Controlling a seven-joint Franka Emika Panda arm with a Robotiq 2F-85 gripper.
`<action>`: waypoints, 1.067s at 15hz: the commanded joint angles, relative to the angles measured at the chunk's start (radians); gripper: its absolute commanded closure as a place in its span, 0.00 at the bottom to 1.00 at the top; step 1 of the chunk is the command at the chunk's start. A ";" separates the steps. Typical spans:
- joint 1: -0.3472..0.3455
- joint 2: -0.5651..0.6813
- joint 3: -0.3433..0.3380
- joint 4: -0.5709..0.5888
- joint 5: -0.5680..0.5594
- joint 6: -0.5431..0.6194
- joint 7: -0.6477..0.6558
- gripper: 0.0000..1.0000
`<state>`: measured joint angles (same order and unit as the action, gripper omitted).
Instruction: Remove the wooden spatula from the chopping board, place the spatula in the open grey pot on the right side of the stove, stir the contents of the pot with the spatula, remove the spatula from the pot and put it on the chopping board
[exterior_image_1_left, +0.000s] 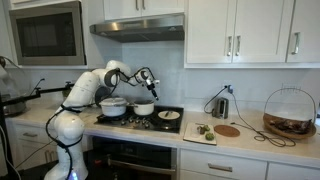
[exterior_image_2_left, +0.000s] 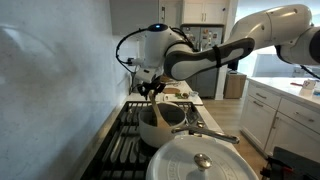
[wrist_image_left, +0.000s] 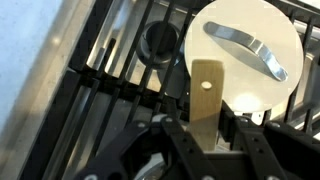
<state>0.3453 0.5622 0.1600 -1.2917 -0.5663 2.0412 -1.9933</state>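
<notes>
Grasping entry, item one: wooden spatula (wrist_image_left: 205, 95), pale, flat, with a square-ended blade, standing up the lower middle of the wrist view. We log it as standing between the closing dark fingers of the gripper (wrist_image_left: 207, 140), up over the stove and well apart from the chopping board (exterior_image_1_left: 190, 135) at lower centre-right. We judge the step in hand to be the grasp of the spatula in the pot.

Item two: grey pot (exterior_image_2_left: 163, 124), low, round and open, at frame centre below the gripper; we cannot see what is in it. In our judgement the blade is already inside the pot's mouth, below the rim.

Surroundings:
- stove grates (wrist_image_left: 110, 90)
- pale round disc with a metal handle (wrist_image_left: 235, 70), upper right
- larger lidded pot (exterior_image_2_left: 200, 160), bottom of frame
</notes>
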 joint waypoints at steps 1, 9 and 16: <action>0.010 0.008 -0.011 0.025 -0.011 0.003 0.015 0.88; 0.009 -0.004 -0.015 0.006 -0.043 0.039 0.021 0.93; 0.021 -0.063 -0.015 -0.043 -0.210 0.119 0.015 0.93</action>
<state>0.3538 0.5520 0.1577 -1.2907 -0.7280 2.1390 -1.9935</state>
